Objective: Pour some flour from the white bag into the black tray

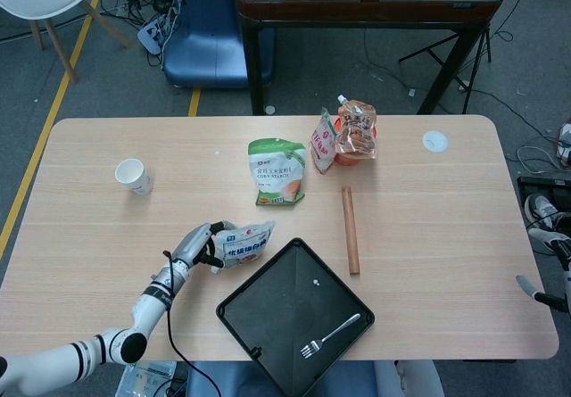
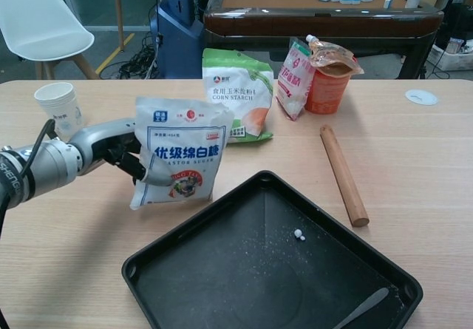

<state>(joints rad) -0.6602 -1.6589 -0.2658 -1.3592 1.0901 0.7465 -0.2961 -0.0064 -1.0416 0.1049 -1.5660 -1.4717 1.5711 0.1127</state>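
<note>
The white bag [image 2: 177, 154] with blue print stands upright by the black tray's [image 2: 188, 244] left corner, its bottom at or just above the table. My left hand [image 2: 122, 151] grips it from the left side, fingers around its lower edge. In the head view the same bag [image 1: 245, 243] sits in my left hand [image 1: 198, 247], just off the tray [image 1: 268, 303]. The tray holds a light dusting of powder, a small white lump [image 2: 298, 234] and a fork [image 1: 331, 334]. Only a thin grey-black sliver of my right hand [image 1: 535, 291] shows, past the table's right edge.
Behind the tray lie a green corn starch bag [image 1: 277, 171], a red-white pouch leaning on an orange cup [image 1: 350, 135], and a wooden rolling pin [image 1: 350, 229] to the tray's right. A paper cup [image 1: 133, 176] stands far left, a white lid [image 1: 434, 141] far right.
</note>
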